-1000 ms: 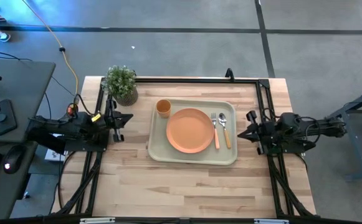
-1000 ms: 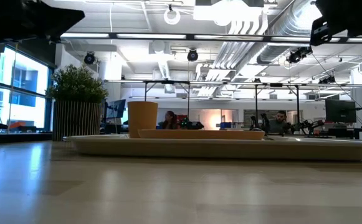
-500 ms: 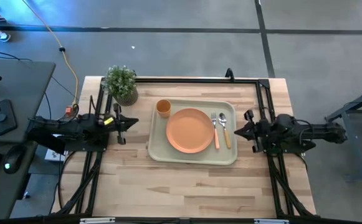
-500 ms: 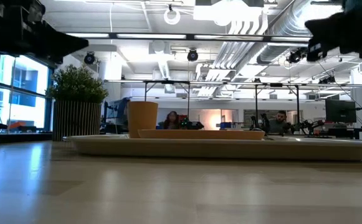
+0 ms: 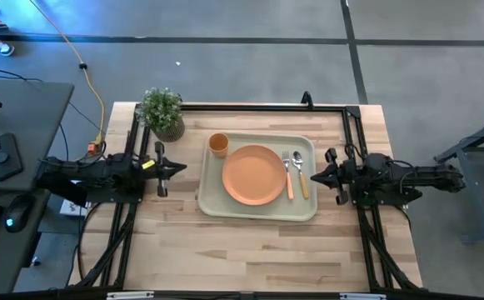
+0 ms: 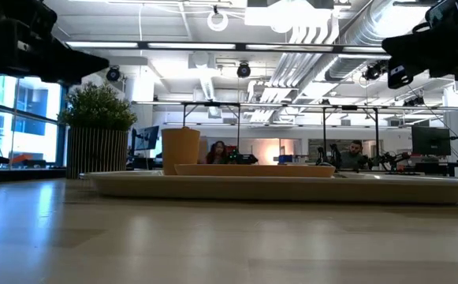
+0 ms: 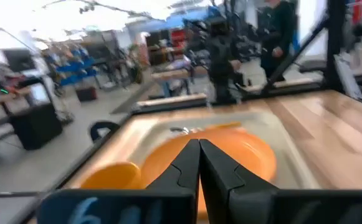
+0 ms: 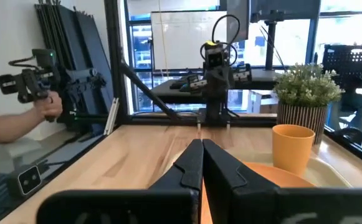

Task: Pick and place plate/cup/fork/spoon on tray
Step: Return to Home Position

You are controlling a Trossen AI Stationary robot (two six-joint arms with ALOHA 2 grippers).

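The pale beige-green tray (image 5: 212,198) lies mid-table. On it lie the orange plate (image 5: 253,174), the orange cup (image 5: 218,144) at its far left corner, and the fork (image 5: 287,173) and spoon (image 5: 300,172) side by side to the plate's right. My left gripper (image 5: 182,167) is shut and empty, left of the tray. My right gripper (image 5: 312,177) is shut and empty, just off the tray's right rim. Both hang above the table. The shut fingers show in the left wrist view (image 7: 199,149) and in the right wrist view (image 8: 202,148).
A potted green plant (image 5: 162,112) stands at the table's far left, behind my left arm. A black frame (image 5: 258,107) runs along the table's far edge and both sides. A person's hand holding a device (image 8: 43,102) shows beyond the table in the right wrist view.
My left gripper has moved down, closer to the table top. My right gripper has moved toward the table's left, up to the tray's right rim. The plate, cup, fork and spoon have stayed where they were.
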